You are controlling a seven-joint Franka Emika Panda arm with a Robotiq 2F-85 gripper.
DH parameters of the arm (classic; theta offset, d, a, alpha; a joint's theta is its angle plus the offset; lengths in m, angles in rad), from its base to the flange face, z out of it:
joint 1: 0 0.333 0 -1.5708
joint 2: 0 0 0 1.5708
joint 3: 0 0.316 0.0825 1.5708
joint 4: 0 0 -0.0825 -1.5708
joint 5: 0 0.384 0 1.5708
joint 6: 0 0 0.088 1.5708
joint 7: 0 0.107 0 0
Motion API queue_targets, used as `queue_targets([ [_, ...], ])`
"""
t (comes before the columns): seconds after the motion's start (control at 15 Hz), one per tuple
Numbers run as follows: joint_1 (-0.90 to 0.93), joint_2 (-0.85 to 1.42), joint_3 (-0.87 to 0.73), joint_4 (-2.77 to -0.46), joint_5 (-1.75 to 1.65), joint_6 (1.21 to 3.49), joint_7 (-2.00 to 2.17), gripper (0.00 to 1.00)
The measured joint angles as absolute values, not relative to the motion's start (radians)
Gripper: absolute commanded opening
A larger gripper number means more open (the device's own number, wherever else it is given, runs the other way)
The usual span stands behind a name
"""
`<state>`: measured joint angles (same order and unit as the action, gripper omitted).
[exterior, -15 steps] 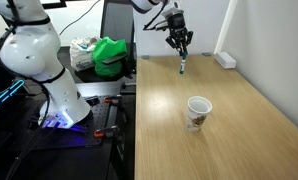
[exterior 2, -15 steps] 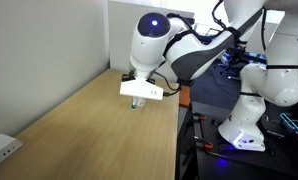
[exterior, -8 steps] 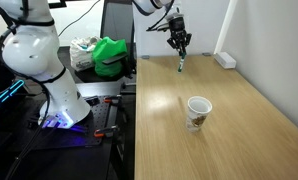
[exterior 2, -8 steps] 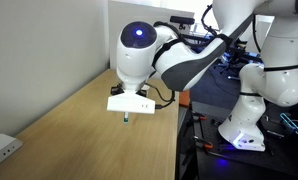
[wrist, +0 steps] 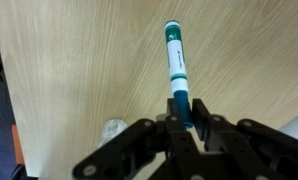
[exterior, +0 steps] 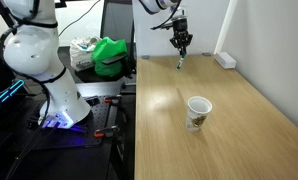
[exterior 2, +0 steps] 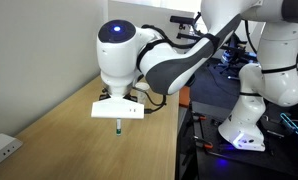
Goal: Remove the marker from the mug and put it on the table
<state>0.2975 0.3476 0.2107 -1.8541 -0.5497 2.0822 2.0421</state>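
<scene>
The black end effector point(exterior: 180, 48) pinches the thin green-and-white marker point(wrist: 176, 65), pointing it down over the far end of the light wooden table point(exterior: 239, 110), well apart from the small white mug point(exterior: 197, 112), likely ready to lay it down.

Light wood-grain table point(exterior: 239, 120), as shown in both exterior views. In an exterior view, a white mug point(exterior: 198, 112) with a printed lower band was seen standing upright on the near half, well apart from a white block-shaped object point(exterior: 225, 60) that was laid at the far right edge.
</scene>
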Motion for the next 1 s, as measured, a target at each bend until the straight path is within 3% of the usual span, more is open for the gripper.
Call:
queue_targets([
  [1.0,0.288,0.382,0.180,-1.767,-0.180,2.072,1.644,0.05],
])
